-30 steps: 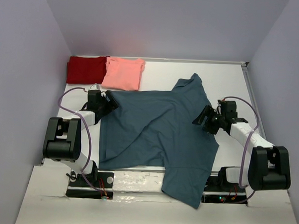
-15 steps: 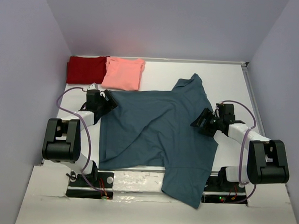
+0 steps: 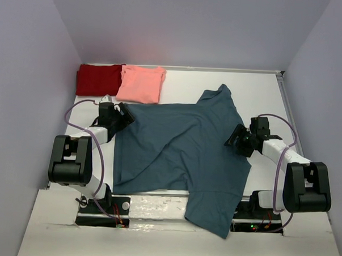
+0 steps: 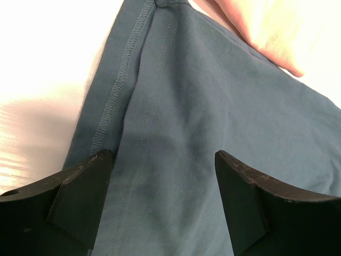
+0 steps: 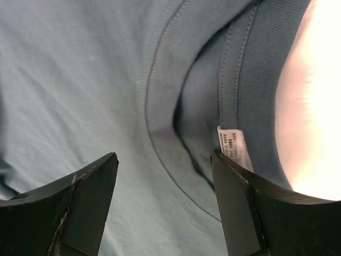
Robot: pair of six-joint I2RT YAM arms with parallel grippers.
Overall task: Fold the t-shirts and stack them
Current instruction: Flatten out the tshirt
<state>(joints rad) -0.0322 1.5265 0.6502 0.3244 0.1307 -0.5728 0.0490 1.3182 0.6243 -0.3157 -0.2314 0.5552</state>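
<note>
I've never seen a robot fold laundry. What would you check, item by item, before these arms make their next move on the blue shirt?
1. Left end effector open over the hem of the large teal-blue cotton t-shirt: ok.
2. Right end effector open over the collar, near its white label: ok.
3. Shirt flat on the white table: not ok; one layer is folded over and the lower end hangs off the near edge.
4. Fingertips touching cloth: cannot tell.
5. Others out of the way: dark red folded t-shirt and salmon-pink folded t-shirt lie side by side, far left: ok.
</note>
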